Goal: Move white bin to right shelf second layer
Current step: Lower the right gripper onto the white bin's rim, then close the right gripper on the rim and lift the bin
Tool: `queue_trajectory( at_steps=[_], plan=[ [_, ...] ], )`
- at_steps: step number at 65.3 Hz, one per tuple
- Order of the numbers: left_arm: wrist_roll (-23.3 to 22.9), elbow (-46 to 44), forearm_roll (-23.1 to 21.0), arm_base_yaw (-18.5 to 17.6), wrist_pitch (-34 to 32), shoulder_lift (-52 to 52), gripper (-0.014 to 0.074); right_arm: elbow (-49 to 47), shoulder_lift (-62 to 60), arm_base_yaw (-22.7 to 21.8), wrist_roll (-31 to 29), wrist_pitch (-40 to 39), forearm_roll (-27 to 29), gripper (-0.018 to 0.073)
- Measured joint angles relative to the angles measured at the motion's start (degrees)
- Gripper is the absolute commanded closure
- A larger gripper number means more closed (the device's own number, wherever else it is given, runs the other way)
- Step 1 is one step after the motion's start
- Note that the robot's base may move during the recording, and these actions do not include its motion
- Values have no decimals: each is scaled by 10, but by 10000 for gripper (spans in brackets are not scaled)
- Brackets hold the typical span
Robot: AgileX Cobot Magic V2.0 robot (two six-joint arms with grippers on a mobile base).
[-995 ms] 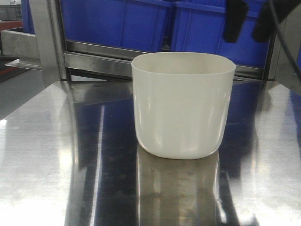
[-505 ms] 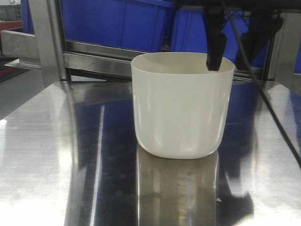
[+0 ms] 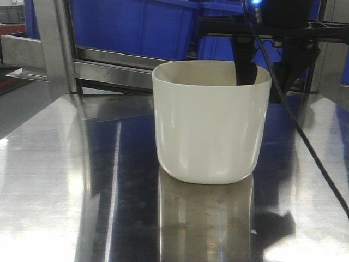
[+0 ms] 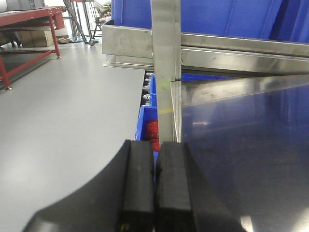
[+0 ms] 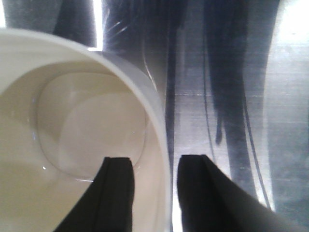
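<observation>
The white bin [image 3: 210, 125] stands upright on the shiny steel tabletop [image 3: 60, 180], near its middle. My right gripper [image 3: 264, 76] is open and straddles the bin's right wall: one finger is inside the bin, the other outside, and a gap shows on each side of the wall. In the right wrist view the bin [image 5: 87, 121] is empty, with the gripper [image 5: 155, 164] astride its rim. My left gripper [image 4: 155, 150] is shut and empty, by the table's left edge. The roller shelf level is partly in view.
Large blue crates [image 3: 136, 27] sit on steel rails [image 3: 114, 71] behind the table. A steel upright post [image 4: 165, 67] stands at the table's left corner. Below it is a blue bin with red parts [image 4: 150, 130]. A cable [image 3: 305, 142] hangs from my right arm.
My right gripper has come down from the top of the front view and shifted left. One finger is now inside the bin and the other outside its right wall. The bin has not moved.
</observation>
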Motion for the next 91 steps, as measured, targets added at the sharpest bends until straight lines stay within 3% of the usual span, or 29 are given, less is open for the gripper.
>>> queue_trajectory(
  at_steps=[19, 34, 44, 58, 72, 83, 91],
  plan=[
    [0, 0, 0, 0, 0, 0, 512, 0, 0, -3, 0, 0, 0, 473],
    [0, 0, 0, 0, 0, 0, 512, 3, -9, -3, -11, -2, 0, 483],
    [0, 0, 0, 0, 0, 0, 512, 20, -47, -15, -95, -33, 15, 483],
    [0, 0, 0, 0, 0, 0, 512, 105, -128, -86, -225, -118, 65, 483],
    [0, 0, 0, 0, 0, 0, 512, 212, -227, -189, -320, -176, 82, 483],
    [0, 0, 0, 0, 0, 0, 512, 281, -299, -264, -341, -214, 83, 483],
    [0, 0, 0, 0, 0, 0, 512, 323, -351, -287, -344, -240, 79, 483]
  ],
)
